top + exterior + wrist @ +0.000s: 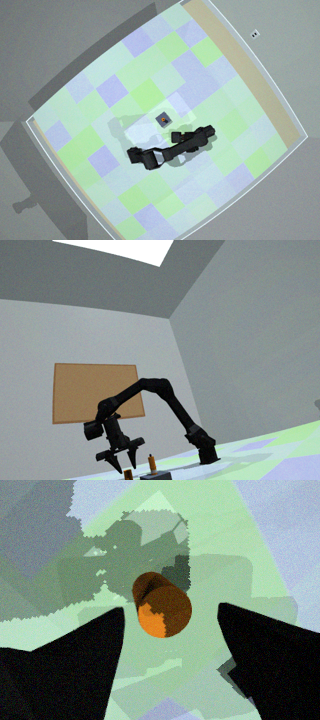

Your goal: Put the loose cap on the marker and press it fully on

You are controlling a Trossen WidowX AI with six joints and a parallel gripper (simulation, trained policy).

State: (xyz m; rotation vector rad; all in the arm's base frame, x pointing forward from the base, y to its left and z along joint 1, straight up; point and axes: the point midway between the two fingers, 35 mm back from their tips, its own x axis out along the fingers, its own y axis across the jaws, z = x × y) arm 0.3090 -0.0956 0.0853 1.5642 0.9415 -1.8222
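The marker [163,119] [152,464] is orange with a dark tip and stands upright in the dark grey holder block [160,117] [158,476]. The loose orange cap [128,475] [170,620] stands upright apart from the block. In the top view it is mostly hidden under the arm. My gripper [128,470] [171,612] is open and points down over the cap. In the wrist view the cap shows between the two fingertips, a little nearer the left one, with a gap on both sides. How far the tips reach below the cap's top is hard to tell.
The black arm [180,148] [155,385] arches from its base to the gripper. The holder block and upright marker are close beside the gripper. The table top [103,161] has a patchwork of green and lilac squares. A brown board [77,392] hangs on the wall behind.
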